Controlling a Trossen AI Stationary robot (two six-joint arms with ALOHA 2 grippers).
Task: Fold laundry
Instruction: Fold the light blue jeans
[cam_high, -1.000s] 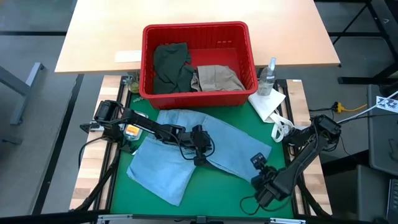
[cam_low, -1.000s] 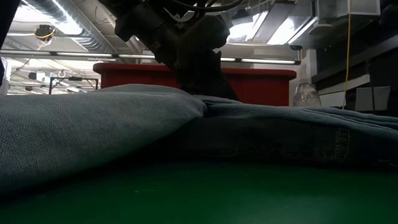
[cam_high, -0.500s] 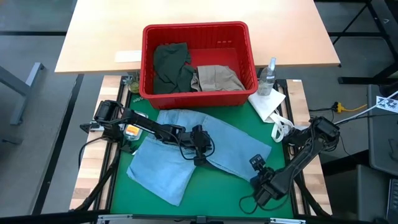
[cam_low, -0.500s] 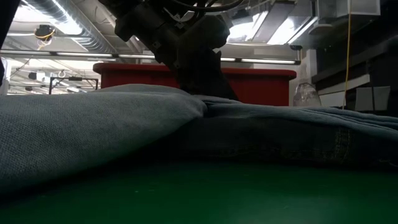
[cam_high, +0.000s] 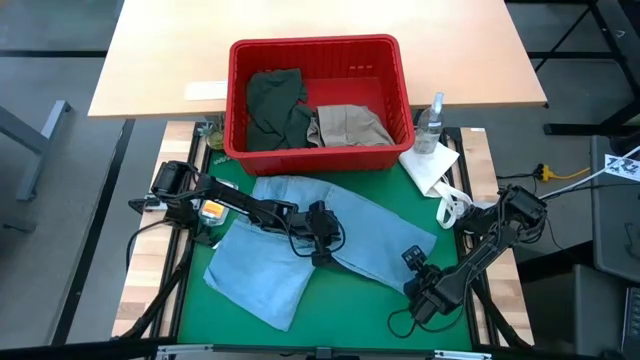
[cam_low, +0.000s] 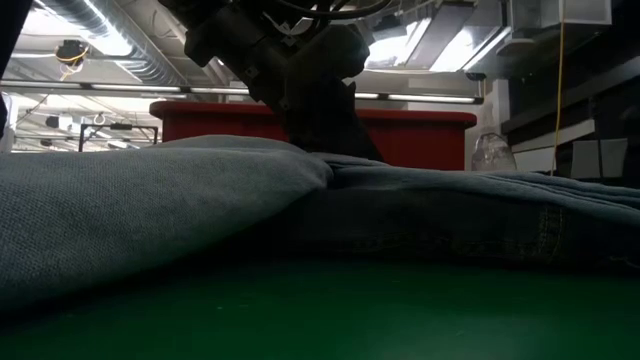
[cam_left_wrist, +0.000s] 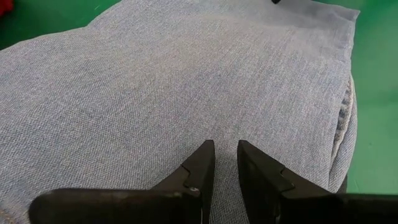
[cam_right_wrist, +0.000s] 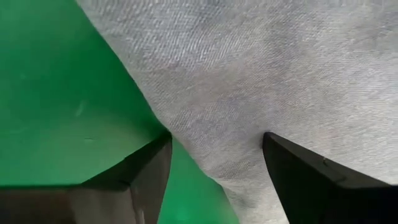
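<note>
Lying spread over the green mat (cam_high: 195, 290), the light blue denim (cam_high: 290, 250) fills the middle and lower left of the high view, with one part folded toward the lower left and another part running to the lower right. In the low view the same denim (cam_low: 150, 210) rises as a soft hump across the whole width of the frame.

The left gripper (cam_high: 320, 245) is at the centre of the high view, pressed down on the denim where the two parts meet. In the left wrist view its two dark fingers (cam_left_wrist: 196, 171) are almost together, with only a narrow slit between them, and their tips touch the cloth (cam_left_wrist: 186, 81). I cannot tell if some cloth is pinched in the slit.

The right gripper (cam_high: 418, 275) is at the lower right of the high view, at the edge of the denim. In the right wrist view its fingers (cam_right_wrist: 140, 168) are wide apart; the denim edge (cam_right_wrist: 249, 81) lies between them on the mat (cam_right_wrist: 56, 93), and nothing is held.

At the top centre of the high view the red basket (cam_high: 240, 100) holds the dark olive green piece (cam_high: 272, 105) on its left side and the beige khaki piece (cam_high: 348, 125) on its right side. Just right of the basket stand a clear spray bottle (cam_high: 431, 125) and a white cloth (cam_high: 430, 165).
</note>
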